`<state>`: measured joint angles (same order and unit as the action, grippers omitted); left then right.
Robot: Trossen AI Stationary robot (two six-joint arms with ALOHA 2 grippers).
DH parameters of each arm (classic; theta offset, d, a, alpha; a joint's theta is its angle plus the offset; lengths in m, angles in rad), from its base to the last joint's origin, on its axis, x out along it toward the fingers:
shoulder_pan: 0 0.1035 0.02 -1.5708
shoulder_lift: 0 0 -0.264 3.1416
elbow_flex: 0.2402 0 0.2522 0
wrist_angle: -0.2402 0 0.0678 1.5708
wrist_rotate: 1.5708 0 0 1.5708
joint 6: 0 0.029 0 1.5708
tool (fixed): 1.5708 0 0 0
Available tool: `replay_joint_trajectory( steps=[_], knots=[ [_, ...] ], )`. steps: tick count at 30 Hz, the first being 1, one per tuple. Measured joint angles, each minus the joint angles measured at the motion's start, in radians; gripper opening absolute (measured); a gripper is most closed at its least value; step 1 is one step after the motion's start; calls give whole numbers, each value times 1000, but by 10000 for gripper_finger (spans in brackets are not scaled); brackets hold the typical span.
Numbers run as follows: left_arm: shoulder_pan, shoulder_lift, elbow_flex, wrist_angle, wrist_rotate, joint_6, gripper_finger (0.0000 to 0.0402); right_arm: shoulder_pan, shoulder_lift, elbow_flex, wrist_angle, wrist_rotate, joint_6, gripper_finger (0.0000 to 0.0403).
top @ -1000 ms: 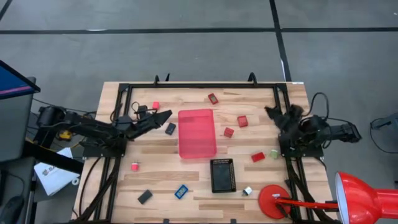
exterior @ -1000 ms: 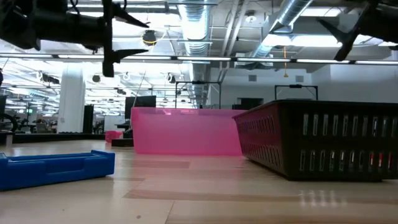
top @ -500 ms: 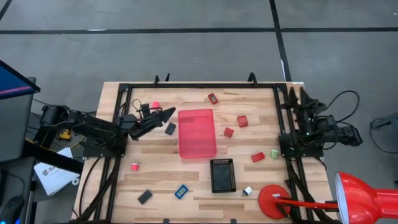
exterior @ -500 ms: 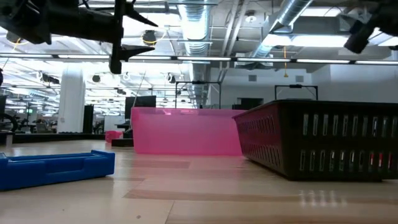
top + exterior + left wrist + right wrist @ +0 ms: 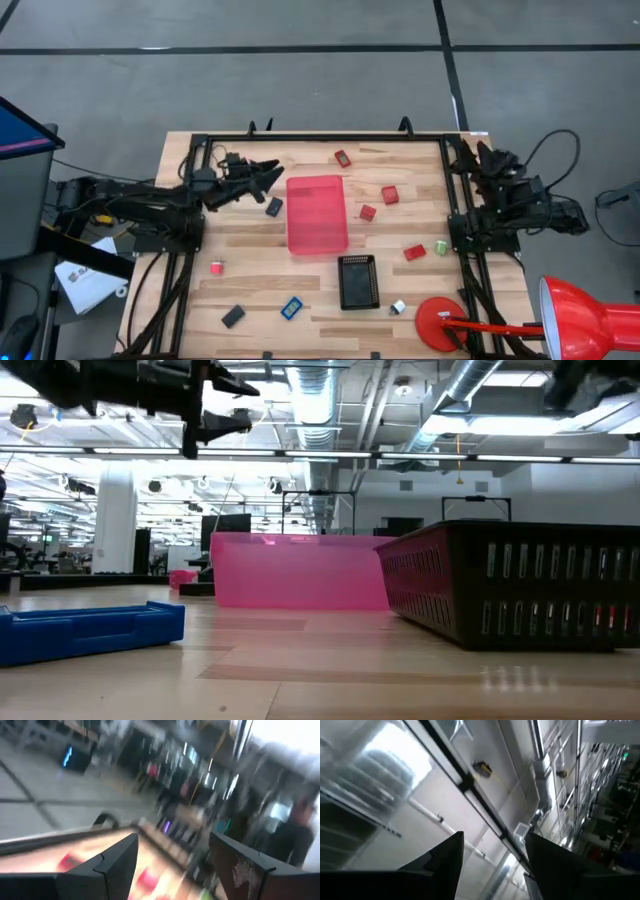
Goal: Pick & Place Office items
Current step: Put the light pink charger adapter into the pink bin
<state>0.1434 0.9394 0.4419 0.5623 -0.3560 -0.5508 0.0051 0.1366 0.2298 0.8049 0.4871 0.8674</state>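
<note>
Table (image 5: 400, 300): wooden, framed by black rails.

Left gripper (image 5: 268, 175): raised above the table's left part, near the far edge, just left of the pink-red tray (image 5: 317, 213). Fingers are seen parted in the left wrist view (image 5: 170, 865); nothing is held between them.

Right gripper (image 5: 480, 158): folded back at the table's right edge, tilted up toward the ceiling. Fingers (image 5: 440, 860) are seen apart, nothing between them.

Office items, all lying loose on the table:
- red pieces (image 5: 389, 194) scattered right of the pink-red tray; two further red pieces (image 5: 216, 267) at the left
- black piece (image 5: 274, 206) just left of the tray, below the left gripper
- blue piece (image 5: 291, 308) and black piece (image 5: 233, 316) near the front edge
- green piece (image 5: 440, 247) beside a red one
- silvery piece (image 5: 397, 308), probably touching nothing, near the black grid tray (image 5: 358, 281)

Red lamp (image 5: 590, 315): at the front right corner.
</note>
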Motion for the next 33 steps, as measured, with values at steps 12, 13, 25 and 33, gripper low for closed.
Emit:
replay_joint_trajectory(
  steps=[12, 13, 25, 33],
  knots=[
    [78, -47, 432, -1211, 37, 153, 212, 6, 484, 667, -431, 8, -404, 207],
    [78, -47, 444, -1289, 40, 97, 208, 6, 495, 713, -501, -18, -393, 207],
    [-244, -33, 359, -1570, 434, -678, 151, 111, 531, 1033, -1076, -39, -284, 207],
    [-729, 12, 353, -1274, 317, -1212, 138, 147, 503, 1038, -1168, -31, -238, 207]
  ],
)
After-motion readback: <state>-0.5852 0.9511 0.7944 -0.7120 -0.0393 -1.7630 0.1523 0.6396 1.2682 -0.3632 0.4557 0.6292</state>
